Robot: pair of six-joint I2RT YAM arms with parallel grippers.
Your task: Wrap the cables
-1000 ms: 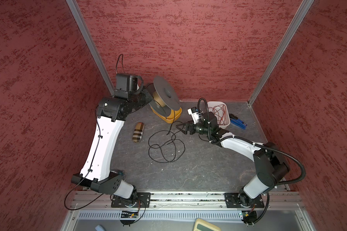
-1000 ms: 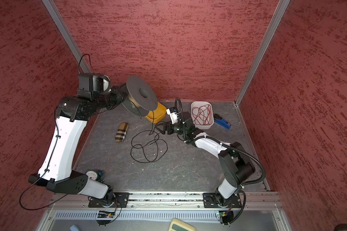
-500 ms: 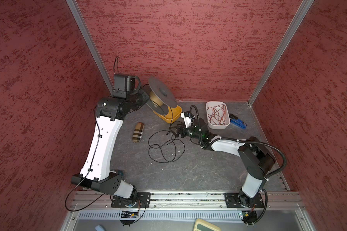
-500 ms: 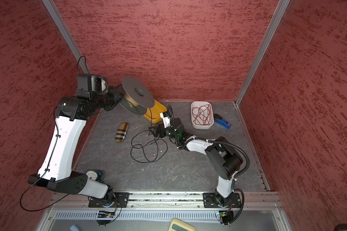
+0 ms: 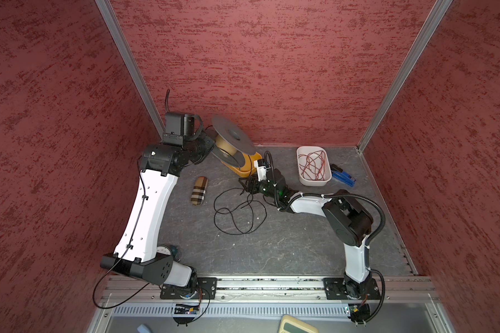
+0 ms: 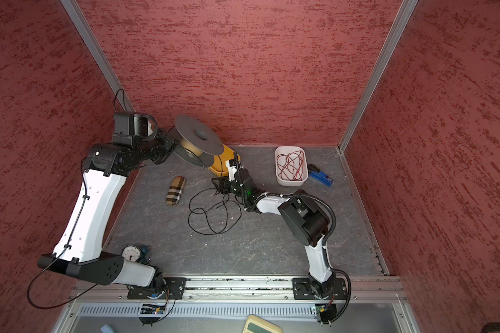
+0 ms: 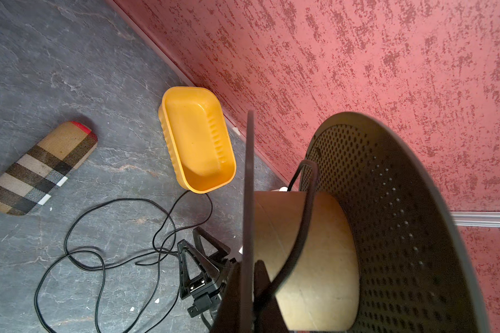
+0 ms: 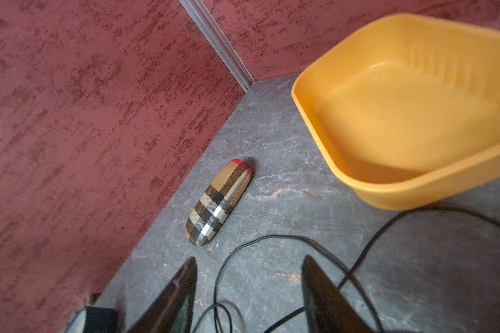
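The cables are one thin black wire lying in loose loops on the grey floor (image 5: 237, 210) (image 6: 214, 214) (image 7: 122, 199). One end runs up over the tan core of the grey spool (image 5: 231, 138) (image 6: 198, 135) (image 7: 324, 259). My left gripper (image 7: 247, 276) (image 5: 210, 145) is shut on the rim of the spool's near flange and holds the spool tilted above the floor at the back. My right gripper (image 8: 248, 276) (image 5: 244, 184) (image 6: 218, 184) sits low over the top of the loops. Its jaws stand apart, with a strand of wire (image 8: 272, 236) on the floor between them, not pinched.
A yellow tub (image 5: 244, 170) (image 8: 358, 184) stands just behind the right gripper, under the spool. A plaid case (image 5: 199, 191) (image 8: 218, 201) lies left of the loops. A white tray (image 5: 300, 176) of red wires and a blue stapler (image 5: 342, 176) sit at the back right. Red walls enclose the floor.
The right arm has swung left and down from beside the white tray to the wire loops, and its jaws have narrowed. The left arm has carried the spool slightly down and left.
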